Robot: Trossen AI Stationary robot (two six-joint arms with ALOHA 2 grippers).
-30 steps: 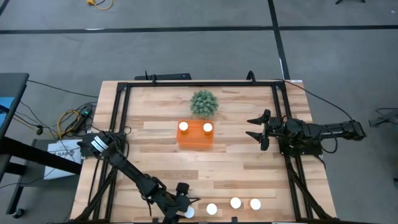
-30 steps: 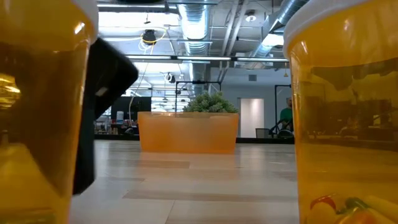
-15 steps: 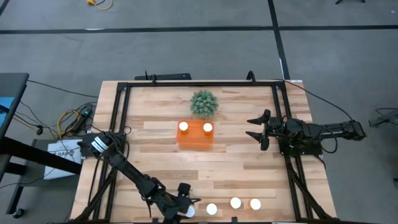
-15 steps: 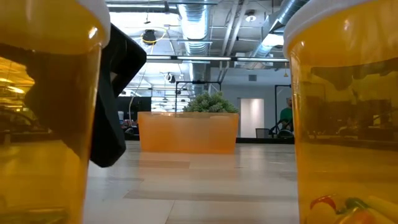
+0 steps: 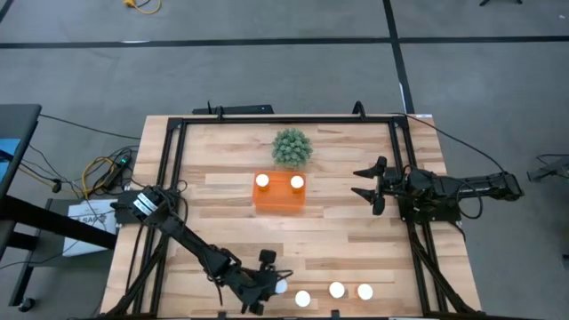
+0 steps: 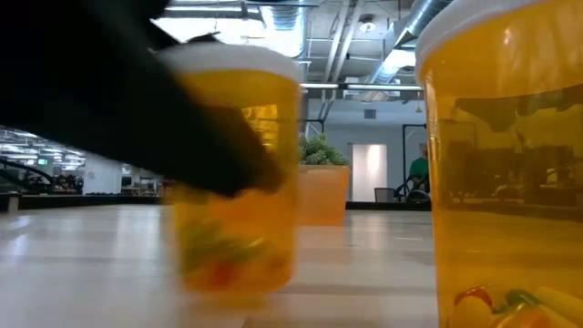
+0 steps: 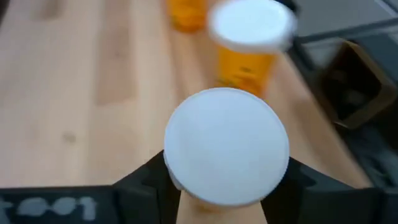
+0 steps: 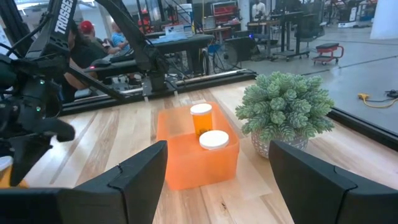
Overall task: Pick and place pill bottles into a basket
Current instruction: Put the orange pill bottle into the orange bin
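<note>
Right, L gripper (image 5: 272,286) is down at the near edge of the bench (image 5: 222,231), jaws clamped on one pill bottle (image 5: 279,286). In the L wrist view that bottle's white cap (image 7: 227,146) fills the gap, a dark finger (image 7: 146,183) pressed on each side of it. In the low view I see the same bottle (image 6: 239,173) w/ its orange body and coloured pills inside, the dark gripper wrapped across its side; can't tell if its base touches the bench or sits just off it.

Three more bottles stand in a row along the near edge, just beside the held one: first (image 5: 302,299), second (image 5: 336,290), third (image 5: 364,291). One of them looms huge at the low view's right (image 6: 506,164).

Basket (image 5: 279,193) sits mid-bench, well apart from the L gripper, w/ two bottles inside: one at its left end (image 5: 262,181), one at its right end (image 5: 297,182). R wrist view shows both upright in it (image 8: 201,118) (image 8: 214,140). Green plant (image 5: 291,148) stands just behind the basket on the far side.

R gripper (image 5: 366,183) waits at the bench's right side, jaws apart, nothing between them, pointing toward the basket.
</note>
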